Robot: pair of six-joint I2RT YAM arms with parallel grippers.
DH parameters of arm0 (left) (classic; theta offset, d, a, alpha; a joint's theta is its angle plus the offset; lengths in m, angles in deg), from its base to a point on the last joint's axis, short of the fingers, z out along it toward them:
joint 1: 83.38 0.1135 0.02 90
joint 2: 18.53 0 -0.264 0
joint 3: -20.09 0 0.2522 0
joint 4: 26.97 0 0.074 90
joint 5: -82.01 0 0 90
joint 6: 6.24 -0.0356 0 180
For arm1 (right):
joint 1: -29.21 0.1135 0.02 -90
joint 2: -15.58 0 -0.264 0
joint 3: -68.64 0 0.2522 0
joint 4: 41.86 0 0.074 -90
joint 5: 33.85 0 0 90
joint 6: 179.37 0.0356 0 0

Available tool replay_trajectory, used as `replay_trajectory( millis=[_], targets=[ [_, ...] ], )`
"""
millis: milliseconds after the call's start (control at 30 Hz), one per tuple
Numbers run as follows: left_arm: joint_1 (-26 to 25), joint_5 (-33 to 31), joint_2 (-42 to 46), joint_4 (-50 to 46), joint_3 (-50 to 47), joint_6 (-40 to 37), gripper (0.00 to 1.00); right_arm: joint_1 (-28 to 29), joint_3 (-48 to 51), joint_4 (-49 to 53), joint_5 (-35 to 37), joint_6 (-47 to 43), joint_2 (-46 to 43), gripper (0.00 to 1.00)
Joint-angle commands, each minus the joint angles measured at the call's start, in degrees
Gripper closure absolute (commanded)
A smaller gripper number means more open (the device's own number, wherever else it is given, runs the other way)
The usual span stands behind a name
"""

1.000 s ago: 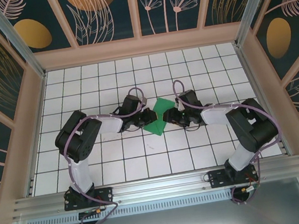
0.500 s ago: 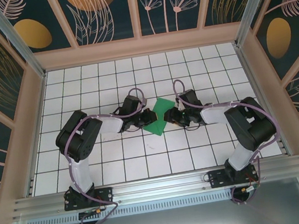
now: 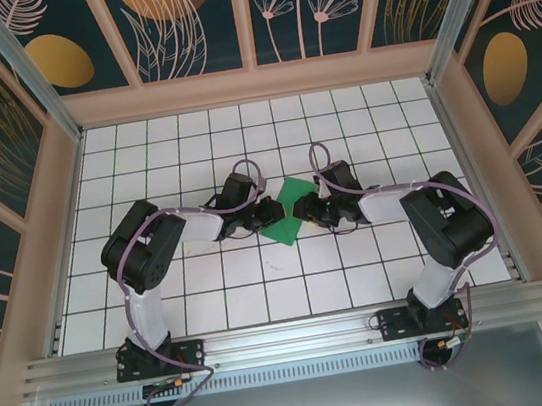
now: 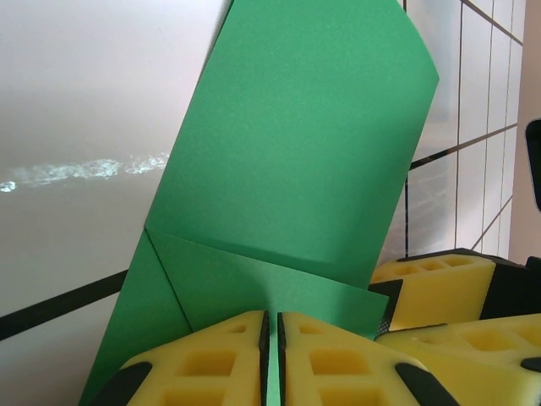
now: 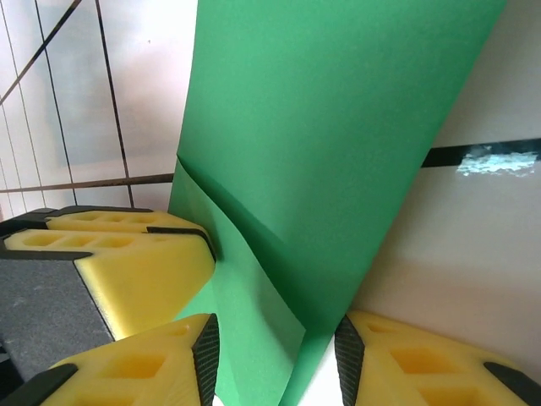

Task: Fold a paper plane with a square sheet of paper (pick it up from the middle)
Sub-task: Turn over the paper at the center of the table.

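- Right now the left gripper (image 4: 270, 326) has its two yellow fingers (image 4: 211, 364) close together.
- The square sheet of paper (image 4: 296, 152) lies under their tips. It shows as a thin green line in the slit.
- The right gripper (image 5: 277, 355) has its jaws apart, about half way.
- A gap shows between its two black pads (image 5: 207, 355), and the paper goes down into that gap.
- The paper runs close to the left pad, but I cannot tell if it touches. A bit of white shows between the paper and the other pad, so the paper is not pinched here.
- From above, the left gripper (image 3: 261, 214) and the right gripper (image 3: 305, 213) point at each other with their tips near together.
- The paper (image 3: 287, 211) sits between them, over the middle of the white tiled table (image 3: 264, 295).
- The paper is plain and green. It is not flat.
- From the left wrist, one straight fold line runs across the paper just above the fingers. A slanted line goes from its left end down toward the fingers.
- Past the fold, the paper is smooth and stretches away from the fingers, with one far corner cut off at a slant.
- From the right wrist, the paper (image 5: 338, 127) looks tall and smooth, and a crease runs from its left edge down toward the gap.
- One yellow finger of the right gripper sits just beside the paper's right edge in the left wrist view.
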Motion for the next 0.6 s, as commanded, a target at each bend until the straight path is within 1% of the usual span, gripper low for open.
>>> replay_trajectory(
  millis=[0,200,333,567],
  targets=[
    [-0.26,0.1,-0.34,0.6,-1.02,0.87,0.85,0.36,-1.26,-2.14,-1.3,0.67,1.01,0.56],
    [-0.27,0.09,-0.19,0.51,-0.84,0.92,0.84,0.25,-0.85,-3.86,-1.91,1.09,-0.21,0.58],
    [-0.2,-0.47,0.32,0.73,-1.04,1.13,0.85,0.27,-0.51,-3.96,-2.36,0.74,0.5,0.62],
    [-0.12,-1.2,1.25,2.02,-1.54,2.43,0.84,0.34,1.03,-5.97,-3.67,0.19,1.34,0.74]
  ],
)
